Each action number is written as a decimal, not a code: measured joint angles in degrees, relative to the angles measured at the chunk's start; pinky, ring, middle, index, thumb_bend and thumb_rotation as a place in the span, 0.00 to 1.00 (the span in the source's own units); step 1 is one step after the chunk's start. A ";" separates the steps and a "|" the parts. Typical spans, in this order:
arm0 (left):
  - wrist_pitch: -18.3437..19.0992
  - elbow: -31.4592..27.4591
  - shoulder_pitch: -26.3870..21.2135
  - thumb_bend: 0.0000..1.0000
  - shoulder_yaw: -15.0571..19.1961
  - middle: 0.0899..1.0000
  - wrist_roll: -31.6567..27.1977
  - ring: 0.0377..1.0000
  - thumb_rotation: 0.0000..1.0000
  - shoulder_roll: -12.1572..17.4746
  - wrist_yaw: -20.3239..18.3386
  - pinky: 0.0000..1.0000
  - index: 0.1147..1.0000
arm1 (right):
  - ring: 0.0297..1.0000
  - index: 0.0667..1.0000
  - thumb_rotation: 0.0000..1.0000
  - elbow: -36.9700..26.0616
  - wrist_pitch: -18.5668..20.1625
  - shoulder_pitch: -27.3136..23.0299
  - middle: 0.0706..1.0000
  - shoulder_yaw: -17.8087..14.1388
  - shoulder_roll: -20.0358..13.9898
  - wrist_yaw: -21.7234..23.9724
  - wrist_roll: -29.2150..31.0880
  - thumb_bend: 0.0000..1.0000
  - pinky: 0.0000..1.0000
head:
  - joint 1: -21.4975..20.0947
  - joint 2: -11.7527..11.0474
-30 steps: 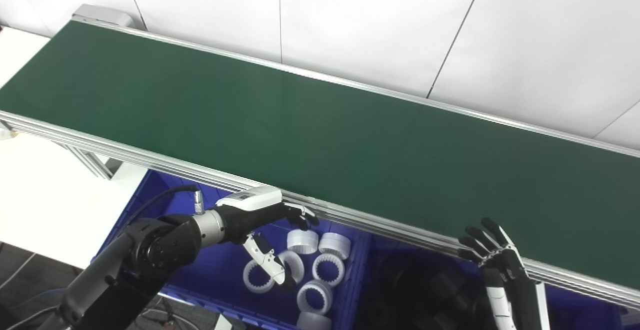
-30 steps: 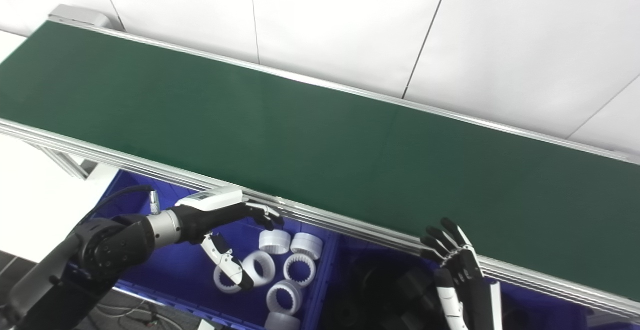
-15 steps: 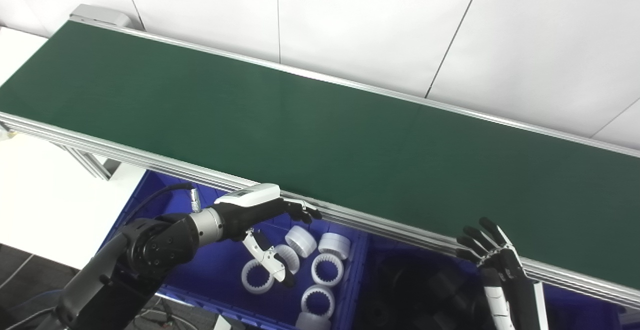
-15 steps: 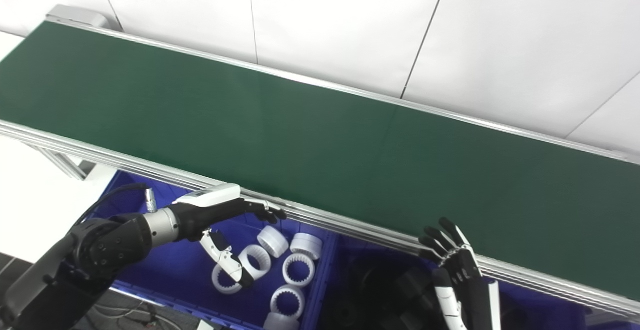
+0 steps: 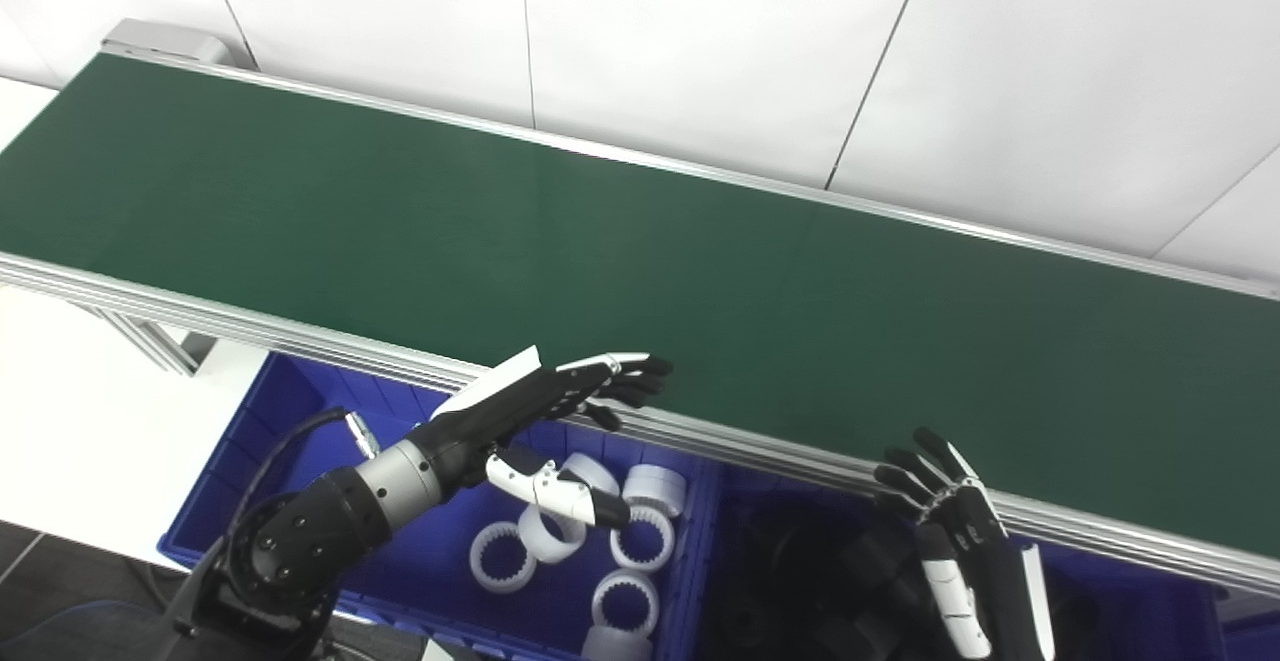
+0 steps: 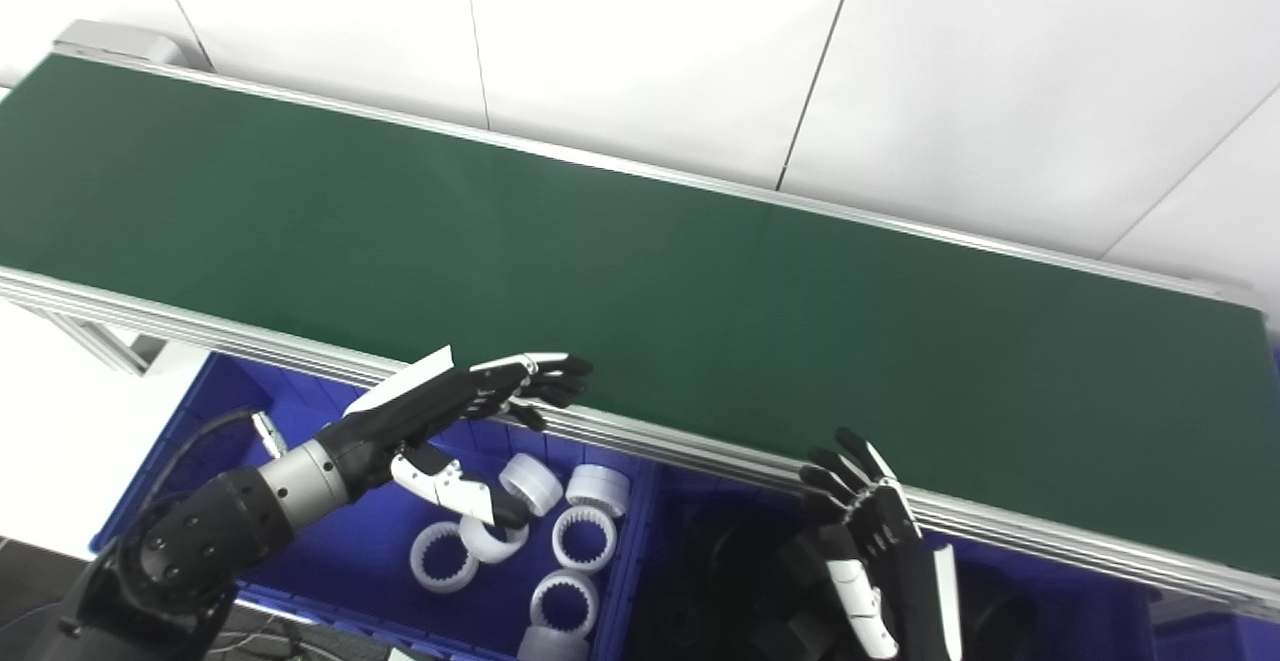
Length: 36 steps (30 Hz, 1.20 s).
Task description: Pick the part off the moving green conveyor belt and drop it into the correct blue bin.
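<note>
The green conveyor belt (image 5: 620, 241) runs across the view from upper left to lower right and carries no part in view. My left hand (image 5: 545, 411) is open and empty, raised over the belt's near rail above the left blue bin (image 5: 290, 411), which holds several white ring parts (image 5: 655, 486). My right hand (image 5: 950, 531) is open and empty, fingers spread, at the belt's near rail over the right blue bin (image 5: 1130, 591), which holds dark parts (image 5: 830, 591).
The belt's aluminium near rail (image 5: 300, 341) runs beneath my hands. A white table (image 5: 80, 411) lies to the left of the bins. A white panelled wall (image 5: 700, 41) stands behind the belt.
My left hand has risen slightly above the belt's near rail, fingers stretched out. The camera has shifted slightly. The right hand has held its place.
</note>
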 measured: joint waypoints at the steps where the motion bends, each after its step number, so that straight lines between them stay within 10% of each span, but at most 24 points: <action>1: -0.57 0.29 0.29 1.00 0.46 0.89 -1.26 0.88 0.58 -0.54 0.46 0.86 0.90 | 0.73 0.85 0.72 0.31 -0.11 0.03 0.77 0.02 0.20 -0.11 -0.25 0.63 0.66 | -0.01 -0.01; 10: -9.92 10.55 2.38 1.00 1.91 0.90 -6.78 0.87 0.60 -7.88 6.37 0.78 0.94 | 0.73 0.84 0.76 0.90 -0.44 0.04 0.77 1.23 0.89 -1.56 -3.20 0.70 0.66 | -5.19 -3.08; 15: -14.67 15.82 4.18 0.95 1.13 0.89 -6.58 0.87 0.77 -11.12 8.60 0.81 0.95 | 0.73 0.84 0.76 0.90 -0.49 0.43 0.77 1.83 0.95 -1.83 -3.67 0.72 0.66 | -6.69 -3.35; 22: -16.38 17.76 5.71 0.78 1.66 0.88 -10.10 0.87 0.76 -11.76 9.29 0.82 0.91 | 0.75 0.84 0.77 0.89 -0.48 1.04 0.78 2.54 0.97 -2.03 -3.95 0.72 0.67 | -7.83 -3.52; 36: -18.41 17.83 6.36 0.77 3.49 0.81 -12.49 0.81 0.71 -12.40 10.25 0.72 0.80 | 0.77 0.86 0.77 1.06 -0.50 1.03 0.80 3.06 2.26 -2.38 -5.18 0.69 0.69 | -9.15 -3.79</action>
